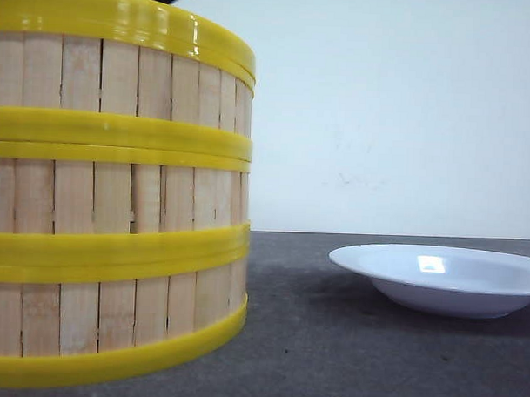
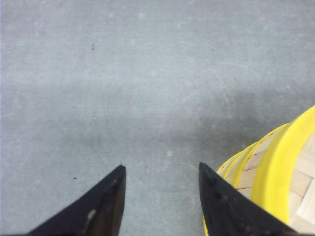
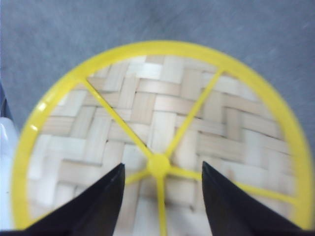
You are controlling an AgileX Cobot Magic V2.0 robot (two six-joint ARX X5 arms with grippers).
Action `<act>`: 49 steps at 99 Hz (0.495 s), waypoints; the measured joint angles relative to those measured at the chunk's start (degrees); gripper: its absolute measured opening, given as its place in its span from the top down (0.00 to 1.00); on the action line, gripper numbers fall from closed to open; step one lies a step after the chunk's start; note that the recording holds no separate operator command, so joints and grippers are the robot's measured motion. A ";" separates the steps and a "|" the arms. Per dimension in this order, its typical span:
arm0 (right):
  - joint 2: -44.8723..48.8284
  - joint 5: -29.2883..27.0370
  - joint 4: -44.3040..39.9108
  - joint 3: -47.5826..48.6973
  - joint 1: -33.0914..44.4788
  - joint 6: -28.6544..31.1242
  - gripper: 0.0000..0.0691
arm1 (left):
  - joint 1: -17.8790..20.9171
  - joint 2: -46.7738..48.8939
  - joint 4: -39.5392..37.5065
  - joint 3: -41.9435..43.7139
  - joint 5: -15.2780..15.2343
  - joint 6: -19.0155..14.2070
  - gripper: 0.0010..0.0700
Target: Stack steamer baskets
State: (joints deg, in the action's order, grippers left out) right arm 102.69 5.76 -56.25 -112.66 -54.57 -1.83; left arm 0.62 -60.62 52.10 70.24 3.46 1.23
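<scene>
Three round bamboo-slat steamer baskets with bright yellow plastic rims (image 1: 117, 202) stand stacked at the near left of the grey table (image 1: 347, 341), their left side cut off. A white shallow plate (image 1: 441, 279) lies right. No writing shows. Left claw (image 2: 161, 172) and right claw (image 3: 162, 169) gape wide, empty.

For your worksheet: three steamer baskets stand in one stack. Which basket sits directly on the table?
The bottom basket: its lower yellow rim meets the grey table, while the middle basket and top basket each rest on another basket.
</scene>
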 joint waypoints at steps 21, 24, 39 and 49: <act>-12.28 -7.17 -6.19 0.09 5.22 0.63 0.56 | 0.00 1.90 1.38 0.00 2.93 -0.37 0.61; -13.81 -8.37 -6.67 0.76 6.32 0.68 0.56 | 0.00 2.71 1.73 0.00 2.91 -0.42 0.61; -23.37 -10.51 -7.43 11.96 14.34 1.42 0.56 | 0.00 9.64 2.03 -0.59 2.93 -0.48 0.61; -29.92 -10.43 -5.81 20.28 18.97 2.38 0.56 | -0.07 13.62 1.90 -3.56 3.74 -0.63 0.61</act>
State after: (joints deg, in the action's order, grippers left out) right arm 72.77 -4.67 -62.06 -92.38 -35.59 0.56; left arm 0.56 -47.00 54.00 66.67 7.20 0.60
